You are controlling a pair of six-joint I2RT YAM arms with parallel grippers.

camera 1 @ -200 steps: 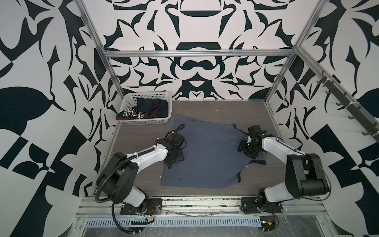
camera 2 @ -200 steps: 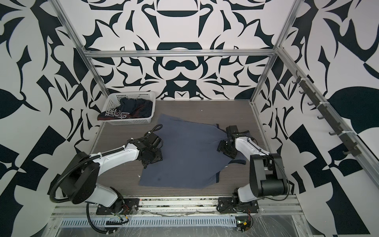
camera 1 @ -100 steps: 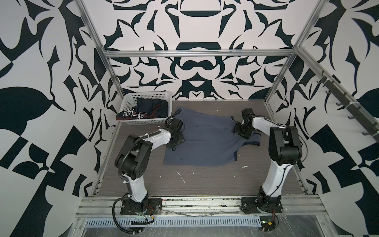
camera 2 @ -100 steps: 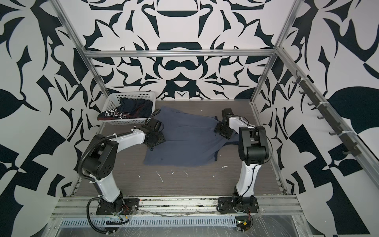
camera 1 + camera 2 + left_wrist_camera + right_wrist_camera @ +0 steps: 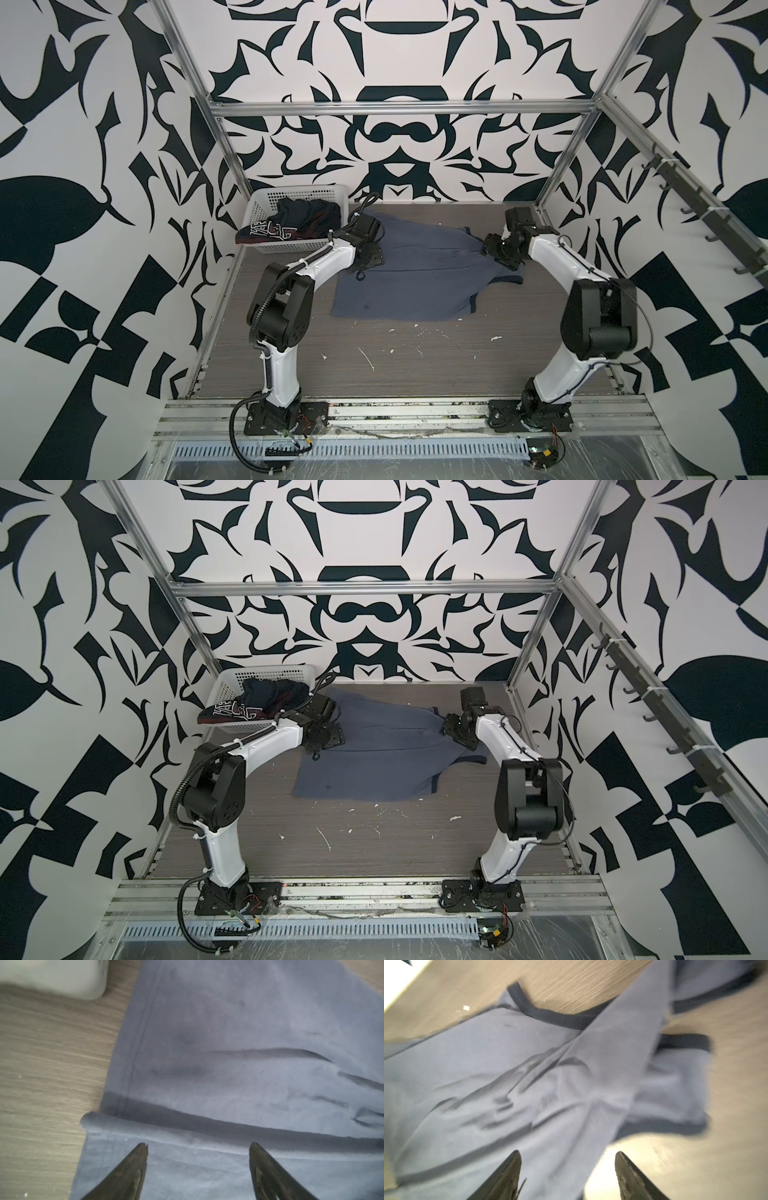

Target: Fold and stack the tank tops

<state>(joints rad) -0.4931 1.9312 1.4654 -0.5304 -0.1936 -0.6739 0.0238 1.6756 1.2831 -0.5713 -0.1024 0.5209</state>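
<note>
Grey-blue tank top (image 5: pixel 415 274) spread out, far half of counter (image 5: pixel 415 365). Left fingers (image 5: pixel 128 1172) spread, empty, over hem edge; right fingers (image 5: pixel 502 1176) spread, empty, over strap end, blurred, maybe wrinkled. Navy tank top (image 5: pixel 307 214) in basket (image 5: pixel 291 193), far-left corner. Risk: bunched straps skew next fold.

Surface: you have a grey-brown wood-grain tabletop (image 5: pixel 415 374), flat and level.
Far left corner: your white perforated plastic basket (image 5: pixel 282 248) stands on it.
Far middle: the slate grey-blue cloth tank top (image 5: pixel 415 282) lies spread out, with creases across it, just beside the basket.
Near half: small white flecks (image 5: pixel 368 360) lie scattered on the wood.
</note>
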